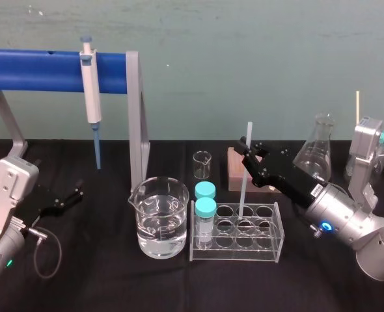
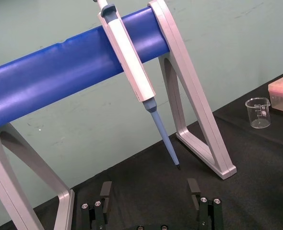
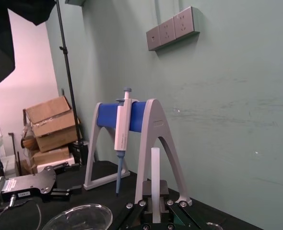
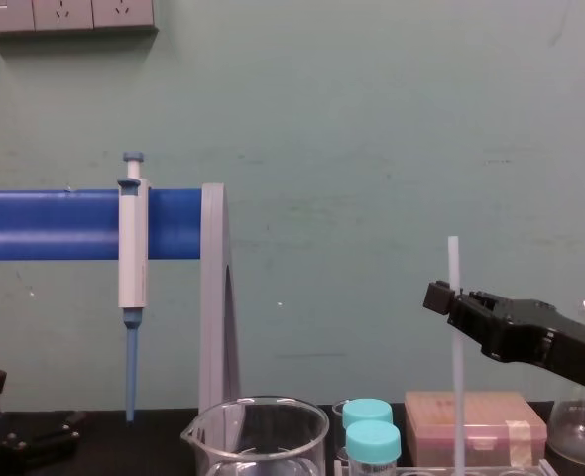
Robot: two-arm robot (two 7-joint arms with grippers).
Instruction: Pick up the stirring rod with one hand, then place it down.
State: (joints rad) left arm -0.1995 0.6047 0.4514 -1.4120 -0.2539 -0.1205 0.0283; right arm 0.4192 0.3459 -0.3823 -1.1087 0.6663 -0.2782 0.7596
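Observation:
The stirring rod (image 1: 245,185) is a thin white translucent stick standing nearly upright. My right gripper (image 1: 249,158) is shut on its upper part, coming in from the right. Its lower end reaches down into the clear tube rack (image 1: 278,242); whether it touches the rack I cannot tell. The right wrist view has the rod (image 3: 155,175) rising between the two fingers. In the chest view the rod (image 4: 457,387) passes through the black gripper (image 4: 449,300). My left gripper (image 1: 73,194) rests low at the far left and is open, its fingers (image 2: 105,191) wide apart.
A white pipette (image 1: 91,91) with a blue tip hangs on the blue-barred stand (image 1: 135,117) at the back left. A beaker of water (image 1: 159,224) and two teal-capped tubes (image 1: 205,211) stand left of the rod. A small beaker (image 1: 202,164), a block (image 1: 233,174) and a conical flask (image 1: 317,153) stand behind.

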